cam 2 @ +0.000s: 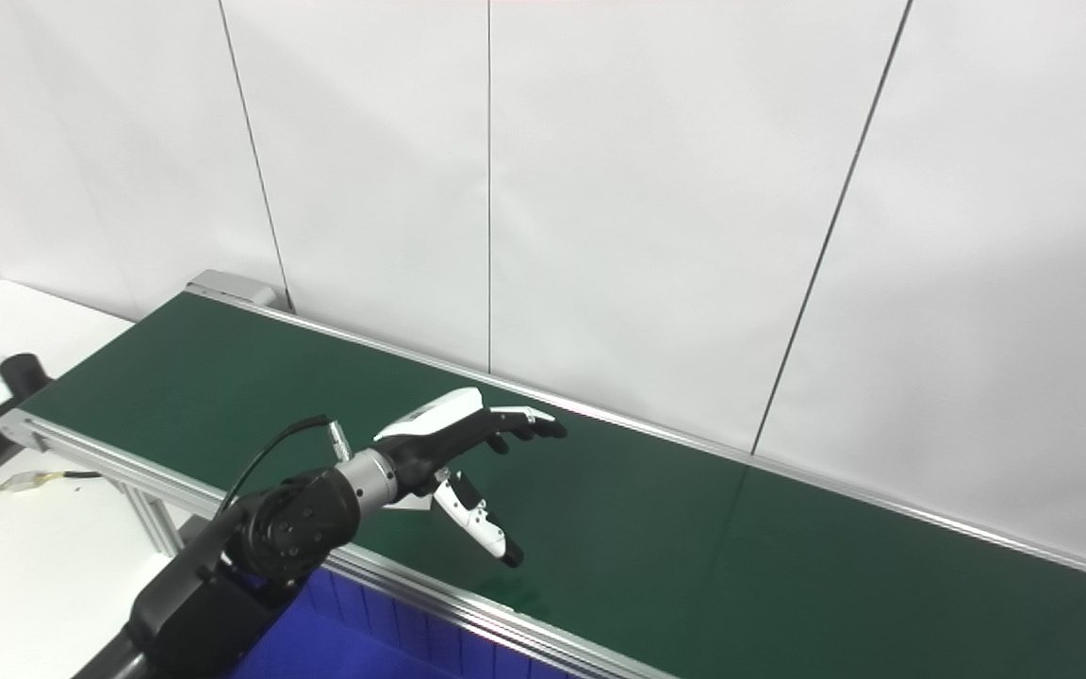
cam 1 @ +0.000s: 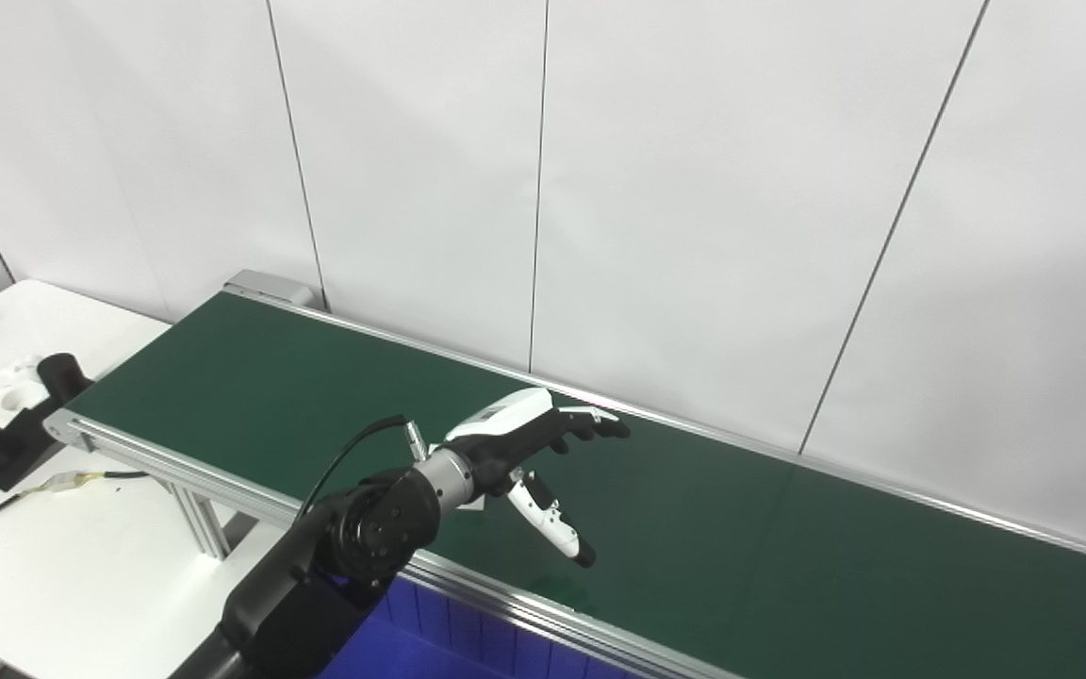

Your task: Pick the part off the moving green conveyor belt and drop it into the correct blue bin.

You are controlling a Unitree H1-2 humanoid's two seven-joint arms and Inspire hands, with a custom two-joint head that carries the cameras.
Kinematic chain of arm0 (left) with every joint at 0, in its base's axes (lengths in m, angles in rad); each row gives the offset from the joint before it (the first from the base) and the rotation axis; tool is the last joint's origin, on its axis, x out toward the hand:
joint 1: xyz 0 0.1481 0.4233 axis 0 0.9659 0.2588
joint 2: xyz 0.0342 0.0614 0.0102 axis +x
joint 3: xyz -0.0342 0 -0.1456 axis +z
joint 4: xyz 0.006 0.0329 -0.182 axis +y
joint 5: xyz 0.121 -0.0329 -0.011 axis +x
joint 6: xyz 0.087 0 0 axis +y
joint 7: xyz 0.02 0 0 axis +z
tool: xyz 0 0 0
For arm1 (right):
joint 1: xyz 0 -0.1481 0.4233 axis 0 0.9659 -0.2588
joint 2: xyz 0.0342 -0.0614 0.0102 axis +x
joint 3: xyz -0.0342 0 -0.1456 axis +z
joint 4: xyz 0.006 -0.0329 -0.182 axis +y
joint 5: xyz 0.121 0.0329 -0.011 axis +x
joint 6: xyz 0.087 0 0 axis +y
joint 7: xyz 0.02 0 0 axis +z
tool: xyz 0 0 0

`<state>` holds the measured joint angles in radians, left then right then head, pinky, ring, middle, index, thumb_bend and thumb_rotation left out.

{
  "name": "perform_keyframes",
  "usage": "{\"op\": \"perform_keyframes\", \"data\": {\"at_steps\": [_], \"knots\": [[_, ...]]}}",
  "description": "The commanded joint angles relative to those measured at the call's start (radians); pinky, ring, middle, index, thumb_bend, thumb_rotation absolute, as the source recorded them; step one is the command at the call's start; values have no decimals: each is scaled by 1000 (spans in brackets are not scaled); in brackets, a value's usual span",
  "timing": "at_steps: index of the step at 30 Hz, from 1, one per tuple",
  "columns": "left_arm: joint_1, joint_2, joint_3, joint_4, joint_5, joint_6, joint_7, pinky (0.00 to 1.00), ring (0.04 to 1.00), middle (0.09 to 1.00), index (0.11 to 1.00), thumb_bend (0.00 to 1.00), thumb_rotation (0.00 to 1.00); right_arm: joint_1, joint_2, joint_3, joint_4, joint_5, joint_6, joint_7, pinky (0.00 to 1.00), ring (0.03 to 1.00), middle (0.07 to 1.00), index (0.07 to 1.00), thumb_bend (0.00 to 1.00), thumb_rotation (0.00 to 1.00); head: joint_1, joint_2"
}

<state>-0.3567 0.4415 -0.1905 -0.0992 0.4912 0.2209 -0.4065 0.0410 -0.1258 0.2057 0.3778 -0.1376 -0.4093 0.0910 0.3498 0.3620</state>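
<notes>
Reaching out over the dark green conveyor belt (cam 1: 788,556), the robot's left hand (cam 1: 534,453), black with a white back shell, hangs with its fingers (cam 1: 595,424) spread forward and its thumb (cam 1: 552,519) angled down and away from them, clasping nothing. A small white shape (cam 2: 411,503) shows just under the wrist, mostly hidden by the hand; whether it is the part to be picked cannot be told, and no other part shows on the belt. The left arm's black jointed forearm (cam 1: 354,547) comes up from the bottom edge and crosses the belt's silver aluminium near rail (cam 1: 543,613). Below that rail, at the bottom edge, sits a blue plastic bin (cam 1: 430,632), only partly in view. To the left stands a white table (cam 1: 53,566) carrying black fixtures with white pieces (cam 1: 6,415) and a thin cable (cam 1: 72,483). Behind the belt rises a wall of white panels (cam 1: 694,189). The right hand is out of view.
</notes>
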Motion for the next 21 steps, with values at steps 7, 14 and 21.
{"op": "perform_keyframes", "data": {"at_steps": [7,14,21], "knots": [[-128,47,-39,93,98,-1,7,818,830,871,845,914,161,-3,5,5,-33,2,-60,-15,677,748,787,865,686,457,-13,10],[-170,54,-62,161,150,5,20,811,836,870,853,927,179,6,5,8,-44,5,-60,-17,675,747,787,863,702,465,-19,14],[-190,62,-76,206,227,28,25,799,806,879,868,945,225,13,5,8,-53,4,-60,-16,677,745,784,862,703,464,-24,19]]}}
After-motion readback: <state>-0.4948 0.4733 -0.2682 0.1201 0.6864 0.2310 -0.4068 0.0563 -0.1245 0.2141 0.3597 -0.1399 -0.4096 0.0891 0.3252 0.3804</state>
